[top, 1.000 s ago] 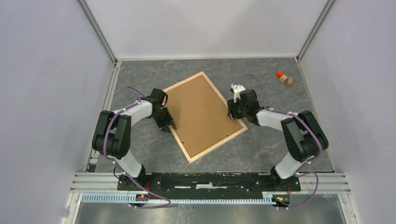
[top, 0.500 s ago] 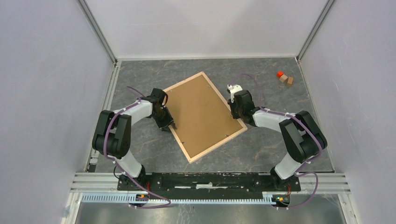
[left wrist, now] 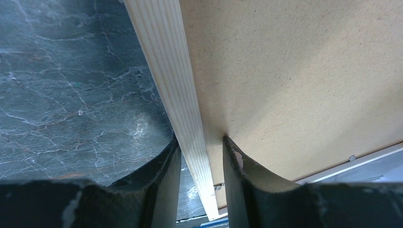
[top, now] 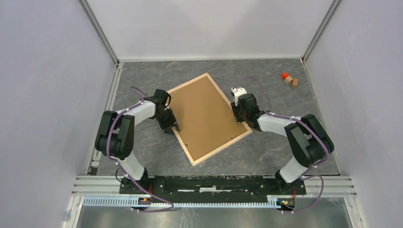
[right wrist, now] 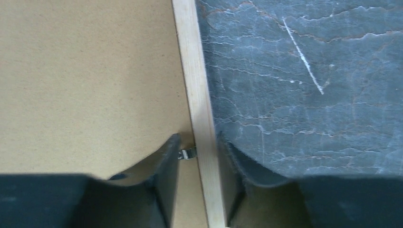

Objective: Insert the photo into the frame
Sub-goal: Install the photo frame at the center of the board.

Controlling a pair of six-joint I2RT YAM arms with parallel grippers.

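Observation:
The frame (top: 222, 147) lies back up on the dark marble table, tilted, its pale wood rails around a plain brown backing board (top: 206, 114). The photo is not in view. My left gripper (top: 172, 128) is open and straddles the frame's left rail (left wrist: 176, 71): one finger on the table side touches the rail, the other rests on the backing board (left wrist: 294, 71) a little off it. My right gripper (top: 239, 116) is open and straddles the right rail (right wrist: 195, 71), with a small metal clip (right wrist: 187, 153) beside its inner finger.
An orange block (top: 285, 75) and small wooden blocks (top: 292, 81) lie at the far right of the table. Grey walls close in the left, right and back. The arms' base rail runs along the near edge.
My right gripper has stayed at the frame's right rail. The left gripper and the frame have stayed put.

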